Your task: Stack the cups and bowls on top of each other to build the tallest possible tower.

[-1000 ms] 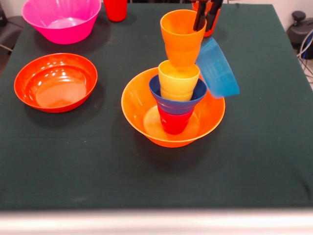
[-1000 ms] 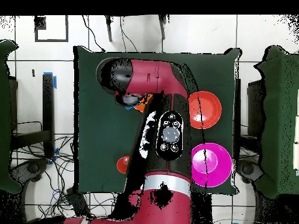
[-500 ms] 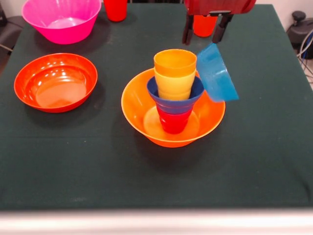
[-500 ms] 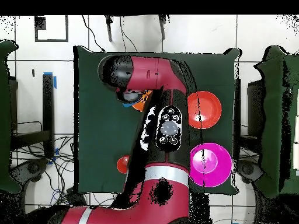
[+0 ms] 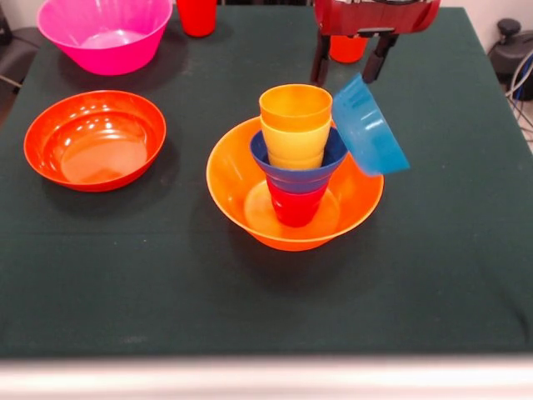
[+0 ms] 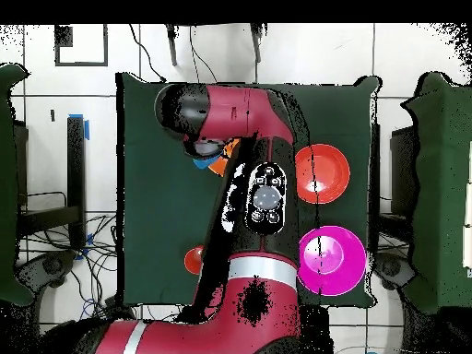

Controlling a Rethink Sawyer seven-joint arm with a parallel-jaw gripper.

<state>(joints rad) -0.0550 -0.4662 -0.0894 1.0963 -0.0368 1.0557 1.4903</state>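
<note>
Orange base: you have the big bowl (image 5: 241, 187) on the green table (image 5: 433, 267), near the middle, and the tower (image 5: 296, 162) rises from it.
Tower: a red cup (image 5: 296, 207) stands in the bowl, a dark blue bowl (image 5: 298, 172) sits on it, and nested yellow and orange-yellow cups (image 5: 294, 129) top it.
Light blue bowl (image 5: 371, 125): it is tipped on edge, leaning against the right side of the cups, with its lower rim over the big bowl's edge. It is not stacked.
End effector (image 5: 346, 60): it hangs above and behind the tower, fingers spread apart and holding nothing.
Spare pieces: the pink bowl (image 5: 104, 33) and a red cup (image 5: 196, 15) sit at the far left; the shallow orange-red bowl (image 5: 94, 137) lies to the left; another orange cup (image 5: 347, 48) stands behind the end effector.
Overhead: the arm (image 6: 263, 198) hides most of the tower.
Risk: the leaning bowl looks unstable; if you brush it, it may slide off or push the cups over.
Risk: the stack sits on a narrow cup, so you could topple it by pressing down off-centre.
</note>
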